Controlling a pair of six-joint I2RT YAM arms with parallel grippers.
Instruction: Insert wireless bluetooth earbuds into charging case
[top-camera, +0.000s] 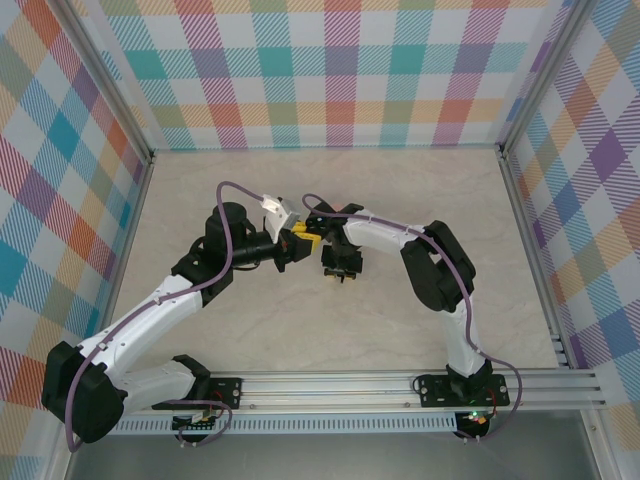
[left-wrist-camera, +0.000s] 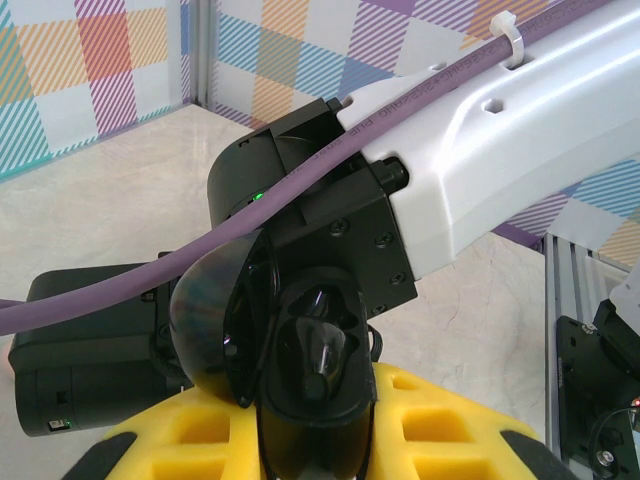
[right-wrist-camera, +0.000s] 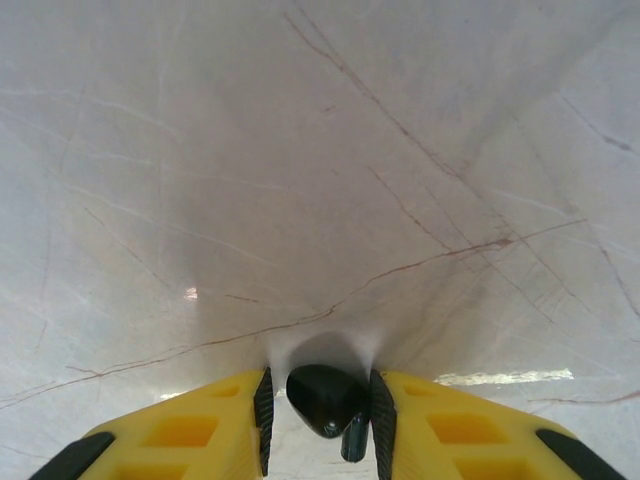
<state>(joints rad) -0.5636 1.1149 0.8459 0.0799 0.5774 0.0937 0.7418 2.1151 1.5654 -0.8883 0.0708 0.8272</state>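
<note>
Pale marbled table (top-camera: 400, 190), walled on three sides in pastel plaid (top-camera: 330, 70). Aluminium rail (top-camera: 380, 385) along the near edge, both arm bases bolted to it.

Left gripper (top-camera: 296, 238): extended from the lower left to mid-table, yellow fingers pointed right. In the left wrist view (left-wrist-camera: 315, 445), jaws drawn together and clamped on a glossy black case (left-wrist-camera: 312, 370), gripped low between the yellow fingers (left-wrist-camera: 190, 430). Lid (left-wrist-camera: 205, 310) stood open to the left, domed and shiny. Moulded hollow of the body faced the camera, its contents too dark to tell.

Right gripper (top-camera: 342, 266): bent in from the right, just beside the left gripper, pointed down at the table. In the right wrist view (right-wrist-camera: 322, 408), jaws narrowly apart and not yet closed on a black earbud (right-wrist-camera: 318, 390). Rounded head lying between the dark pads (right-wrist-camera: 264, 410), short stem hanging lower right, against the right-hand finger. Bare marble beyond, with a soft shadow under the fingertips. Touching the surface or clear of it: could not tell.

Behind the case, left wrist view: white link (left-wrist-camera: 520, 130) of the right arm and its black housing (left-wrist-camera: 300, 170), small green light lit. Purple cable (left-wrist-camera: 150, 275) slung across in front, tied to the link near the top.
</note>
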